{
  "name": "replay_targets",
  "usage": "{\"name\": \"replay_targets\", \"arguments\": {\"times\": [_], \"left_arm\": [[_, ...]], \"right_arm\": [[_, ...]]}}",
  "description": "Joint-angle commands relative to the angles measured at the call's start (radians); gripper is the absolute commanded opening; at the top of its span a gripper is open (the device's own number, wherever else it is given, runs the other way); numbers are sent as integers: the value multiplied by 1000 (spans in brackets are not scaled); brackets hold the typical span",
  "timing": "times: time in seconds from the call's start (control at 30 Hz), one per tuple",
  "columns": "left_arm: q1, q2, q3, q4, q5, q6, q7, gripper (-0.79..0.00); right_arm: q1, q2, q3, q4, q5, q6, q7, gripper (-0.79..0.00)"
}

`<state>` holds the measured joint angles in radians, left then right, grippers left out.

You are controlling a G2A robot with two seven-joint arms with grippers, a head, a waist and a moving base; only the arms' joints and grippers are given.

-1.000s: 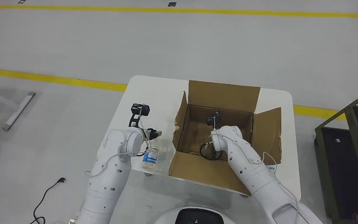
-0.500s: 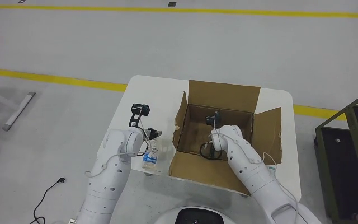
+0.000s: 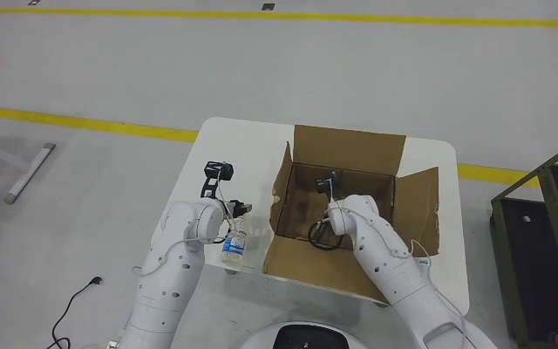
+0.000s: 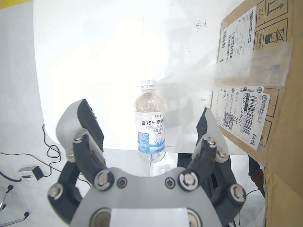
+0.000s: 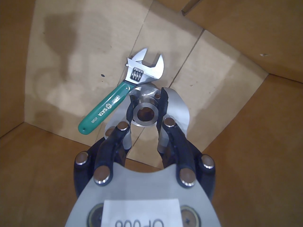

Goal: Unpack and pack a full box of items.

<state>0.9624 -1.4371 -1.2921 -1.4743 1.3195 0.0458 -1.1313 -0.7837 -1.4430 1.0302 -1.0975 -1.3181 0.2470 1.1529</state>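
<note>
White table [image 3: 218,148] carries an open cardboard box [image 3: 349,144]. Inside the box, the right gripper [image 5: 147,100] has its jaws pinched on a metal flanged ring [image 5: 144,115], just beside a green-handled wrench [image 5: 111,103] lying on the box floor. From above, the arm covers that spot. Just outside the box's side wall, the left gripper [image 4: 145,121] hangs with jaws spread wide and empty over a clear bottle [image 4: 150,124] at the table's edge.

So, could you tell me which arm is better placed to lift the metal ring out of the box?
Right. The right gripper is inside the box, closed on the metal ring beside the wrench; the left gripper hangs open outside, near the bottle on the table.
</note>
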Motion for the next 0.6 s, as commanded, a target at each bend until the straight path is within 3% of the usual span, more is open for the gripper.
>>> {"name": "replay_targets", "arguments": {"times": [0.0,0.27,0.57], "left_arm": [[0,0,0,0,0,0,0,0],[0,0,0,0,0,0,0,0],[0,0,0,0,0,0,0,0]], "right_arm": [[-5,3,13,-24,-1,-3,0,-785],[-66,21,69,-167,-43,-17,30,-785],[-66,14,58,-92,-65,4,19,-785]]}}
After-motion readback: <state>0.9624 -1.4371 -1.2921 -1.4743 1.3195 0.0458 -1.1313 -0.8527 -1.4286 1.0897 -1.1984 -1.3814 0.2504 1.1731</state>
